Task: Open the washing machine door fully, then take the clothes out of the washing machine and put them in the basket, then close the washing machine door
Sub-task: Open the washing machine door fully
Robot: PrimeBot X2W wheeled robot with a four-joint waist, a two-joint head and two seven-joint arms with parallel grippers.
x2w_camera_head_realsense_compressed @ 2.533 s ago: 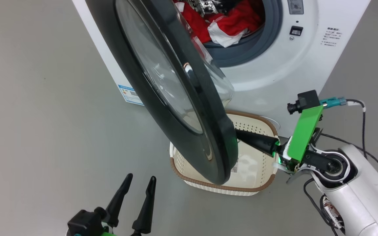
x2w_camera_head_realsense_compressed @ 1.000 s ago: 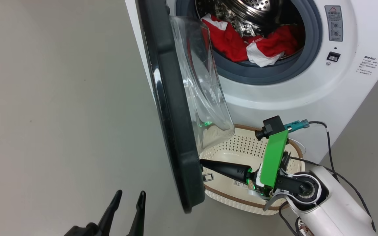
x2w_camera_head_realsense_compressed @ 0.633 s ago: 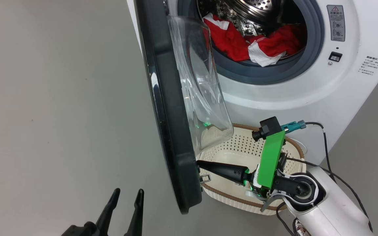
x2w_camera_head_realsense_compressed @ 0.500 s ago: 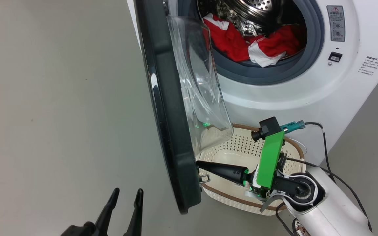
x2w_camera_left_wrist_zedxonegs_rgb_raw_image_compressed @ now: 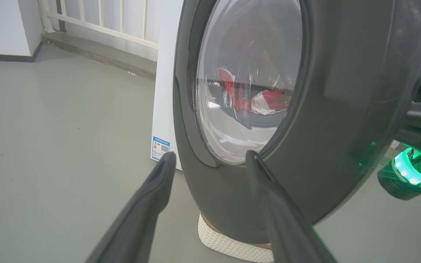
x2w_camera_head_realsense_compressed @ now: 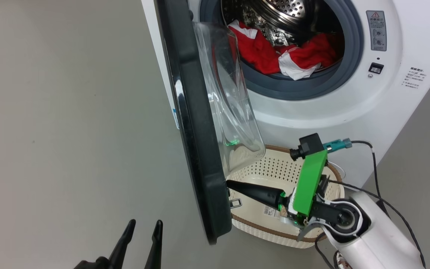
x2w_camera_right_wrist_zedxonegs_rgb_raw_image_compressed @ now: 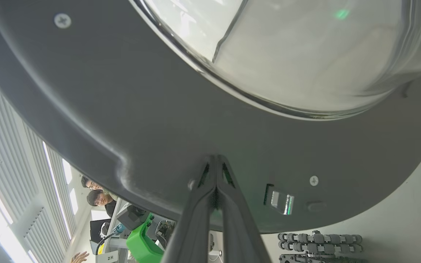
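The grey floor is bare on the left side of the head view.

1. Left end effector: at the bottom edge, fingers spread wide, holding nothing, well apart from the door.
2. Washing machine door: stands edge-on, roughly square to the front of the washing machine. Its lower rim overhangs the left end of the basket.
3. Clothes: lie in the drum, behind the grey ring. The basket on the floor below the opening holds none.
4. Right end effector: fingers pressed together, holding nothing. The tip bears on the inner face of the door rim, just beside the latch.

Step in hand, as judged: first step, opening the door fully by pushing. The next move calls for further leftward pressure on the rim until the door clears the basket, followed by withdrawal away from the door and the drum.

Change from the earliest frame: the door then faced the camera obliquely and covered much of the basket; it has since swung wider. The camera has also shifted. Over the last second the door angle is nearly unchanged.
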